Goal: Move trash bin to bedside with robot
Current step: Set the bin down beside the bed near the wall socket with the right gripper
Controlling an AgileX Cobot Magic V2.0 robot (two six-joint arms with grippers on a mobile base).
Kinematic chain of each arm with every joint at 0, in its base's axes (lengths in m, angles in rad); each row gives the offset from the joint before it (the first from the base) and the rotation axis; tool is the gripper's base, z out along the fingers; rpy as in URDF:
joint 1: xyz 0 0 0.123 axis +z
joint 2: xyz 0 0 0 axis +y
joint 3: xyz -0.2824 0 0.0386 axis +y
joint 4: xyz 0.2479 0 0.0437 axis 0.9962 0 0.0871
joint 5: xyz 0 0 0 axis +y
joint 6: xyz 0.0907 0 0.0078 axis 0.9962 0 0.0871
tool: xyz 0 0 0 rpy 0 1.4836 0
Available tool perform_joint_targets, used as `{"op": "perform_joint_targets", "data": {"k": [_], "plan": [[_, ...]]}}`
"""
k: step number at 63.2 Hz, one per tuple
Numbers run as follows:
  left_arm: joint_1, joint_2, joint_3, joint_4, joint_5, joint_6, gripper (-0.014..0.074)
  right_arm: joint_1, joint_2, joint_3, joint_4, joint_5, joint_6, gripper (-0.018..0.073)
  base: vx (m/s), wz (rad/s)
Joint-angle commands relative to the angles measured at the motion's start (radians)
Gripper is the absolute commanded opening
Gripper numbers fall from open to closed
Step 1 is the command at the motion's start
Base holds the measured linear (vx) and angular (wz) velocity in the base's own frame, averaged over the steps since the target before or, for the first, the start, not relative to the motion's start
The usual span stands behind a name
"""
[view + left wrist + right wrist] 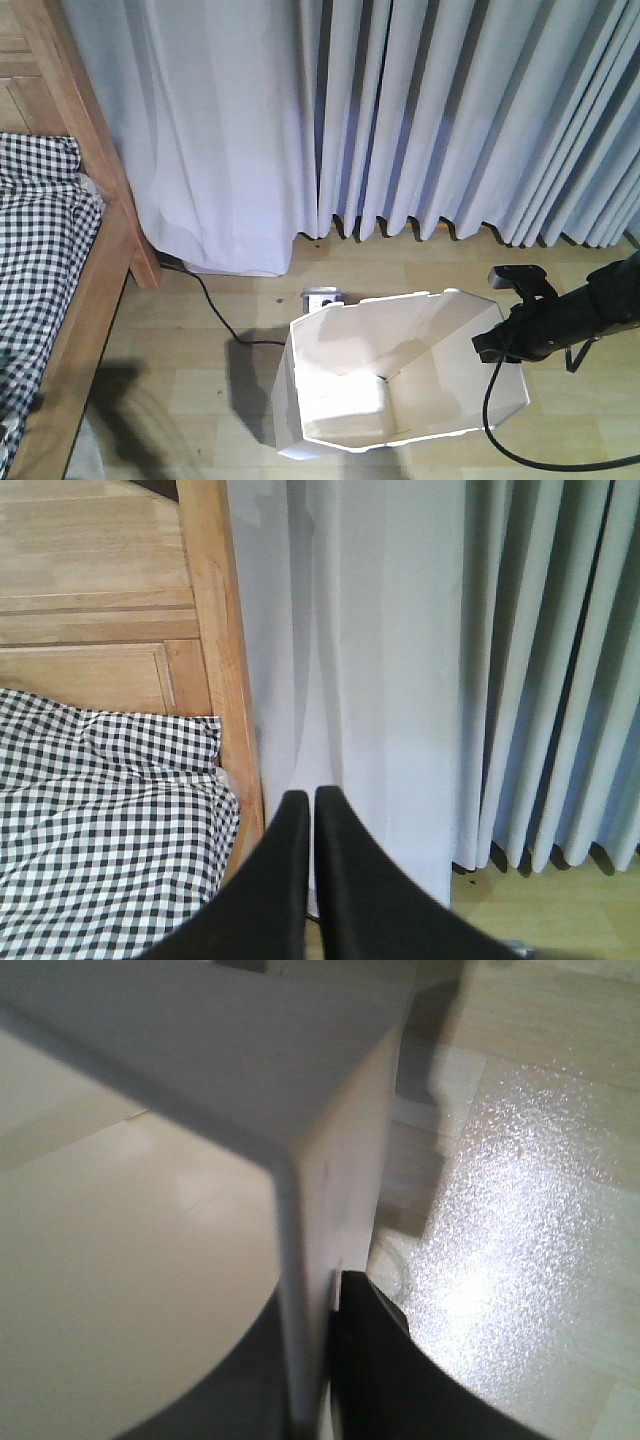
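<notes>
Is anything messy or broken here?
No, nothing stands out. The trash bin looks whole and empty, with the right end effector clamped on its rim. Nothing is spilled on the floor.

White trash bin (pixel 400 350), cream inside, at black right gripper (pixel 488 347); black-and-white checked bedding (pixel 35 250); light wooden bed frame (pixel 90 300); grey curtain (pixel 400 110)

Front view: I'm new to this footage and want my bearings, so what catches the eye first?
The white bin sits on the floor at lower centre, and the right gripper is clamped on its right rim. The bed with checked bedding runs down the left edge, apart from the bin, and pale curtains fill the back.
</notes>
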Motion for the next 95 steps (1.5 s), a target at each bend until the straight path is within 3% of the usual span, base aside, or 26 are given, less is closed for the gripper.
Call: {"op": "perform_joint_targets", "data": {"k": [1, 58, 65, 70, 85, 95], "plan": [[0.001, -0.014, 0.019, -0.004, -0.071, 0.000, -0.0006, -0.006, -0.073, -0.011, 0.043, 0.195, 0.008, -0.0003, 0.10, 0.01], [0.001, -0.014, 0.019, -0.004, -0.071, 0.000, -0.0006, -0.006, -0.073, -0.009, 0.043, 0.184, 0.005, -0.0003, 0.02, 0.01], [0.001, -0.014, 0.019, -0.004, -0.071, 0.000, -0.0006, -0.006, -0.066, -0.011, 0.112, 0.133, 0.010, -0.0003, 0.00, 0.00], [0.001, -0.014, 0.019, -0.004, -0.071, 0.000, -0.0006, -0.006, -0.052, -0.029, 0.165, 0.084, 0.035, -0.0003, 0.00, 0.00], [0.001, -0.014, 0.019, -0.004, -0.071, 0.000, -0.0006, -0.005, 0.043, -0.152, 0.134, 0.049, 0.101, 0.0001, 0.00, 0.00], [0.001, -0.014, 0.019, -0.004, -0.071, 0.000, -0.0006, -0.005, 0.151, -0.287, 0.038, 0.012, 0.215, 0.0003, 0.00, 0.00]]}}
